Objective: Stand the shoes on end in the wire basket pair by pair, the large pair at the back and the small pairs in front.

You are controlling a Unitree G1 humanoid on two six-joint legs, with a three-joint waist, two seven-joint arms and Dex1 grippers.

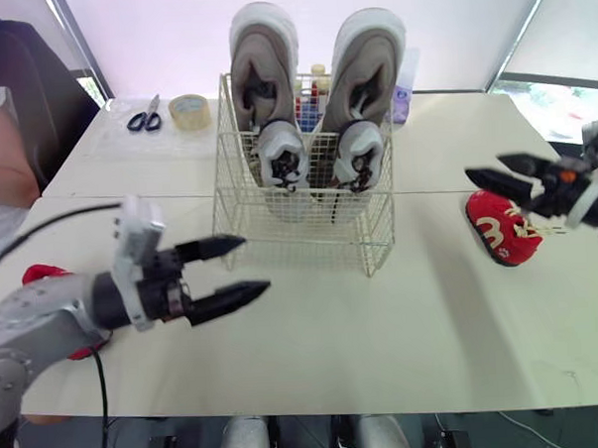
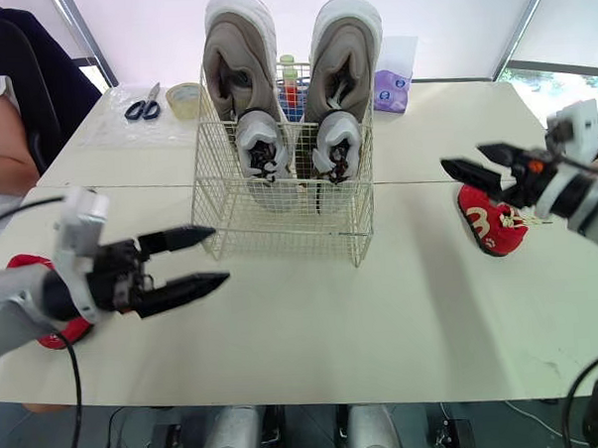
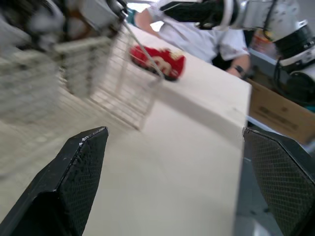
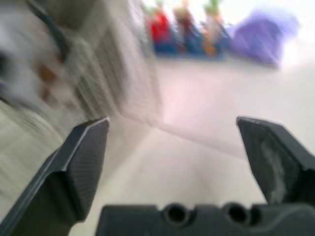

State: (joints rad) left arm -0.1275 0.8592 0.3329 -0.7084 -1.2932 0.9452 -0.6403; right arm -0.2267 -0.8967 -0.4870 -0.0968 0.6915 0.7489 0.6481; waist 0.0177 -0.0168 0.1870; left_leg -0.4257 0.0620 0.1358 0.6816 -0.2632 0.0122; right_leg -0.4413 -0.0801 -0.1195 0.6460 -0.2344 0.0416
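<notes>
A white wire basket (image 1: 299, 224) stands mid-table with two large grey shoes (image 1: 262, 67) upright at its back and two small grey-white shoes (image 1: 281, 155) upright in front of them. One small red shoe (image 1: 503, 230) lies on the table to the right; another red shoe (image 1: 43, 277) lies at the left edge, mostly hidden behind my left arm. My left gripper (image 1: 232, 270) hovers open and empty just left of the basket's front. My right gripper (image 1: 495, 173) is open and empty, just above and left of the right red shoe.
Scissors (image 1: 145, 117) and a tape roll (image 1: 190, 110) lie at the back left. Small bottles (image 2: 291, 90) and a purple packet (image 2: 392, 86) stand behind the basket. A person's arm (image 1: 4, 167) rests at the left table edge. A seam crosses the table (image 1: 384, 359).
</notes>
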